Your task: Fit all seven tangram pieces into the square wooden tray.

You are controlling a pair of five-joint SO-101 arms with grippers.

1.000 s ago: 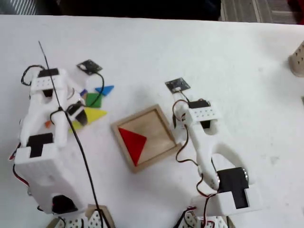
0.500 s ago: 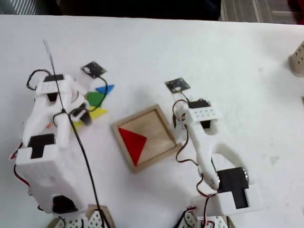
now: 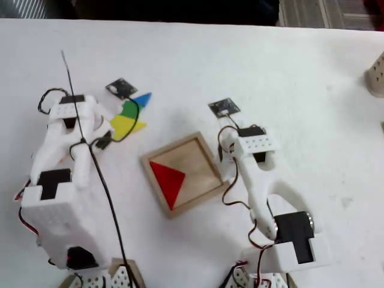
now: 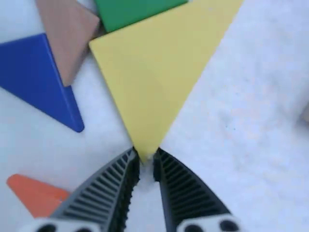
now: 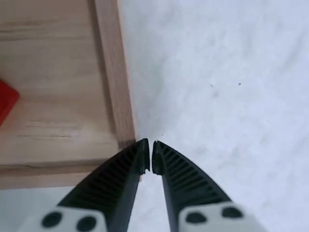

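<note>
The square wooden tray point(image 3: 201, 157) lies mid-table with a red triangle point(image 3: 167, 180) inside it. Left of the tray, a big yellow triangle point(image 3: 127, 125) point(image 4: 159, 82) lies on the table, touching a green piece point(image 3: 129, 108) point(image 4: 130, 12) with a blue triangle point(image 3: 143, 97) just beyond. My left gripper point(image 4: 146, 157) point(image 3: 107, 139) is shut on the yellow triangle's nearest corner. Also in the left wrist view are a blue triangle point(image 4: 38, 72), a tan triangle point(image 4: 67, 34) and an orange piece point(image 4: 36, 193). My right gripper point(image 5: 148, 154) point(image 3: 224, 157) is shut and holds nothing, at the outer corner of the tray point(image 5: 108, 72).
White tabletop point(image 3: 288, 72) stretches behind and to the right of the tray. A perforated cardboard object point(image 3: 377, 75) stands at the far right edge. A cable point(image 3: 90, 150) runs over the left arm.
My left gripper has moved away from the arm's base and toward the far edge of the table, taking the yellow triangle with it; the green and blue pieces shifted the same way. The right arm has kept still.
</note>
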